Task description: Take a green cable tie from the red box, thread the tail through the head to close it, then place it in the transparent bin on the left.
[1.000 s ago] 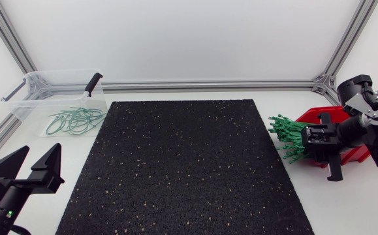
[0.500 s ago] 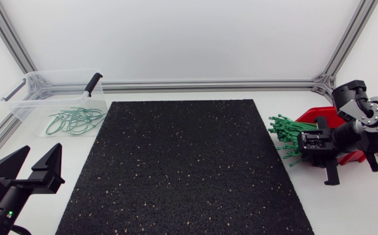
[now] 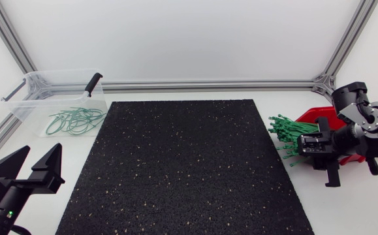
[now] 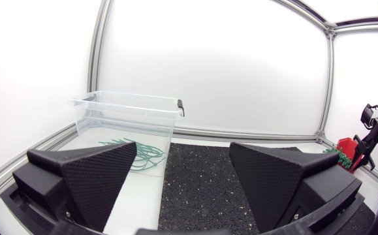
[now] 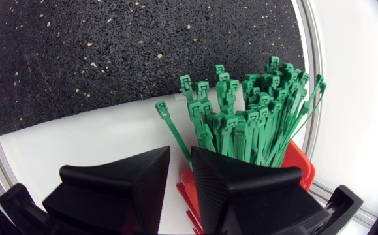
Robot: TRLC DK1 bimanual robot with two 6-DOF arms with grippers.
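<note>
A black mat (image 3: 185, 166) covers the white worktop (image 3: 345, 209). The left claw (image 3: 42, 150) at 8 o'clock gapes wide. The right claw (image 5: 180, 153) at 3 o'clock is narrow, by the green ties (image 5: 254, 124).

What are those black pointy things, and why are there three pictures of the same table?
They belong to two robot arms. Each arm ends in a grasping tool. One picture looks down from above; the other two come from cameras riding on the arms. The left tool is open and holds nothing. The right tool is at a bunch of green cable ties poking out of a red box; I can't tell if it has gripped one. A black mat lies in the middle, and a clear bin holds ties already closed into loops.
</note>
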